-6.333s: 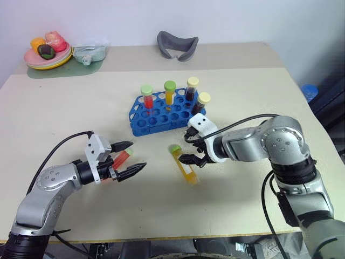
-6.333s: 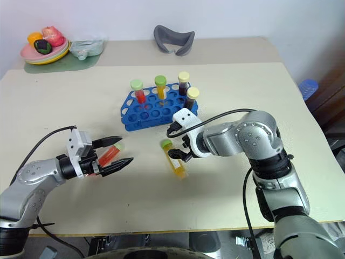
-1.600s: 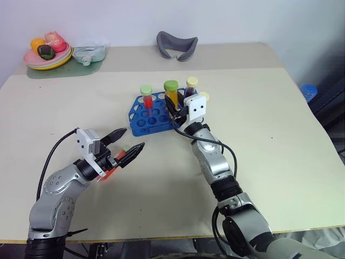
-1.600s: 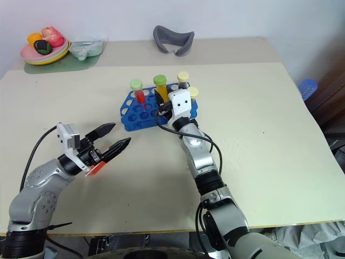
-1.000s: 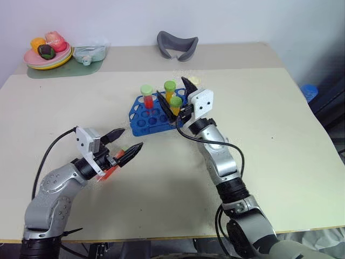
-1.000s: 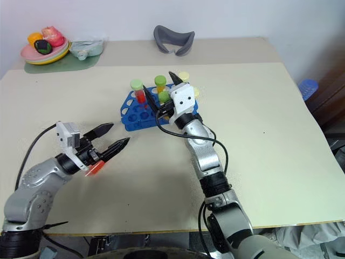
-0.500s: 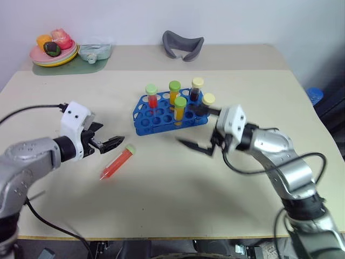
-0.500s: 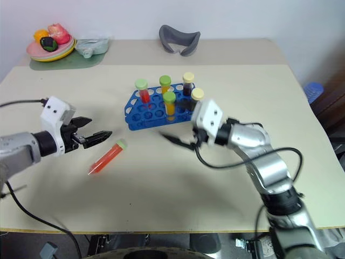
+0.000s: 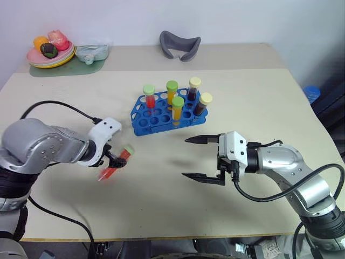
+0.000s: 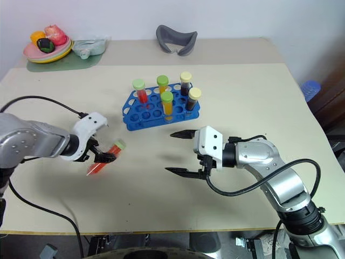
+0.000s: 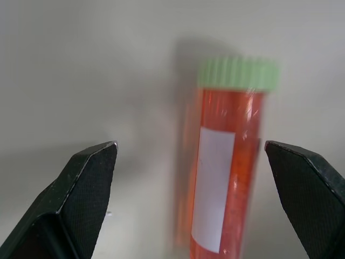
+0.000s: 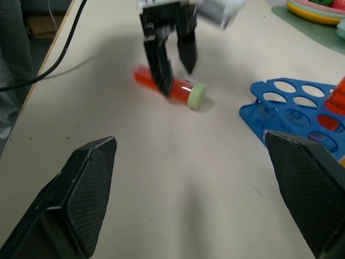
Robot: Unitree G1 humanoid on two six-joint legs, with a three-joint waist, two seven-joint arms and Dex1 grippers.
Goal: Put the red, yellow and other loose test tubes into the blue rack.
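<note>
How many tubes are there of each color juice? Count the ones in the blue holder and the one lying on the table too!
Red tubes: 2 (one in the rack, one lying on the table)
Yellow tubes: 2
Dark brown tubes: 2
Total: 6

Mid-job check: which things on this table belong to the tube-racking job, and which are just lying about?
Job:
- red tube, lying loose on the table between the left gripper's open fingers
- blue rack, five tubes standing in it
- right gripper, open and empty

Lying about:
- plate of fruit
- green mat
- grey curved piece
</note>
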